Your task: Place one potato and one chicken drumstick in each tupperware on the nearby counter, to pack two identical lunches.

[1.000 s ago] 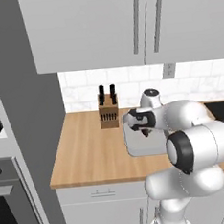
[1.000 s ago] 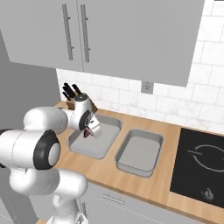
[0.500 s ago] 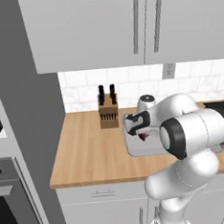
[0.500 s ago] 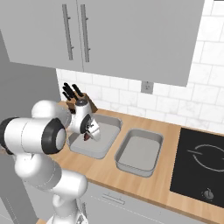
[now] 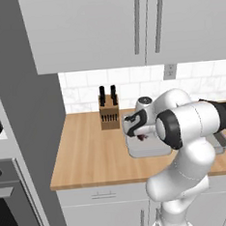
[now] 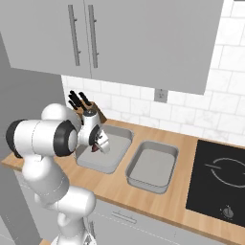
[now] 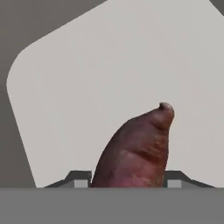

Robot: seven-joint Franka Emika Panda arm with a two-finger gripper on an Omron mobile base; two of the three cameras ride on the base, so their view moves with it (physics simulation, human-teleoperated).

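Hand view shows potato between claw tips

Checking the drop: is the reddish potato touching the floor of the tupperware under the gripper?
Cannot tell. In the hand view the potato sits between the fingertips over the tupperware floor, but no contact or gap shows.

We see the table from behind the arm, looking forward and down from its left and its right; both views share the two trays. The hand view looks closely into one tray.
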